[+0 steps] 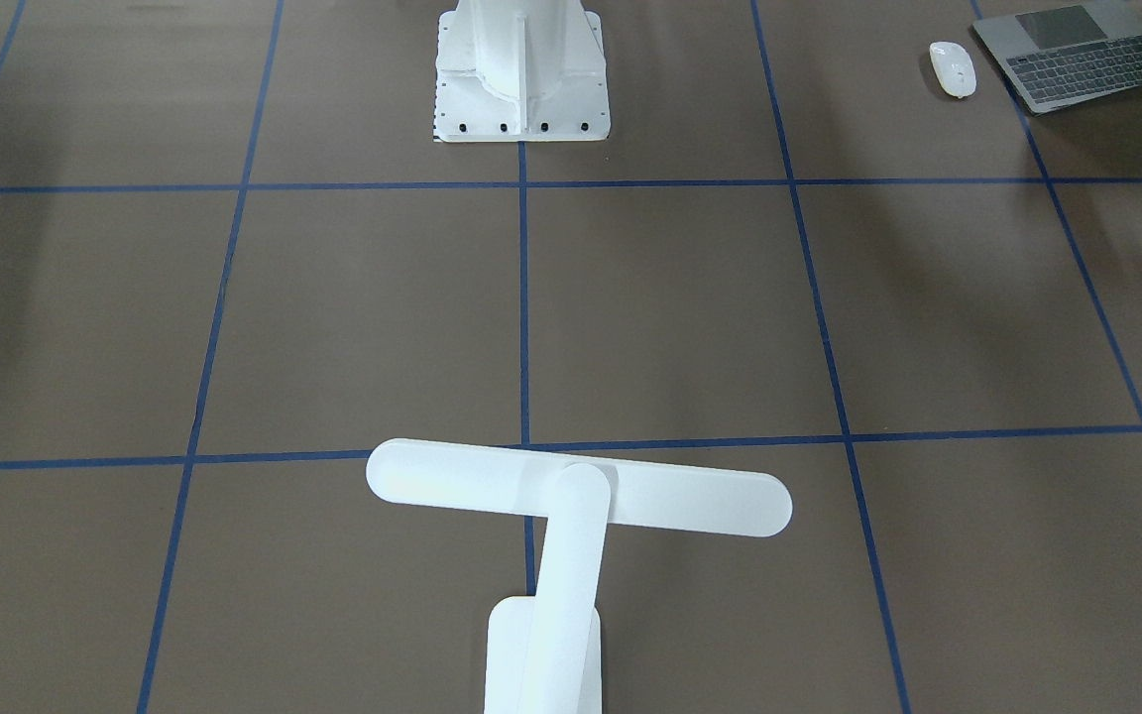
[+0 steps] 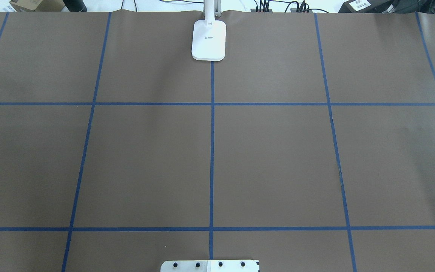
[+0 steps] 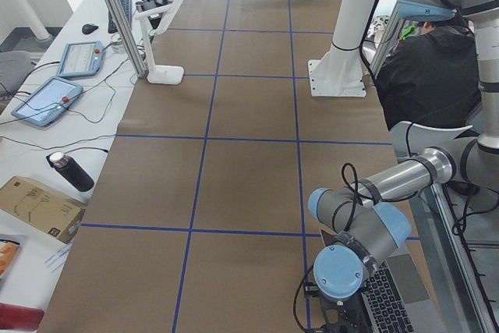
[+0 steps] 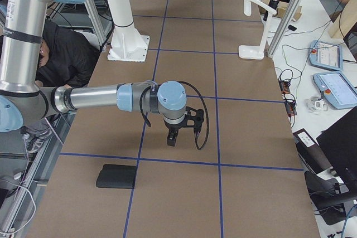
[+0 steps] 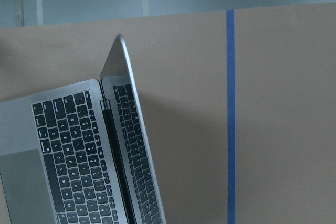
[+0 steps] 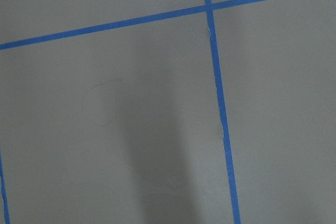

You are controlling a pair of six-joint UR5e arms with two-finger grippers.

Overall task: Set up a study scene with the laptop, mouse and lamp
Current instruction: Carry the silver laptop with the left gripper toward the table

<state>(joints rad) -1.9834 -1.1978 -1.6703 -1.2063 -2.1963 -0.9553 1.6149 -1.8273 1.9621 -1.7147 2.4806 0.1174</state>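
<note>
The grey laptop (image 1: 1077, 55) lies open at the table corner on my left side. It also shows in the left wrist view (image 5: 68, 150), with its screen upright, and in the exterior left view (image 3: 398, 302). The white mouse (image 1: 953, 67) sits just beside the laptop. The white T-shaped lamp (image 1: 579, 488) stands at the far edge on the centre line, and its base (image 2: 209, 39) shows in the overhead view. My left gripper (image 3: 329, 324) hangs beside the laptop. My right gripper (image 4: 172, 140) points down over bare table. The right one is open; I cannot tell whether the left one is open or shut.
The white ribbed pedestal (image 1: 521, 69) stands at the robot's side on the centre line. A flat black pad (image 4: 117, 176) lies near the table's edge on my right side. Blue tape lines (image 2: 212, 151) divide the brown table cover.
</note>
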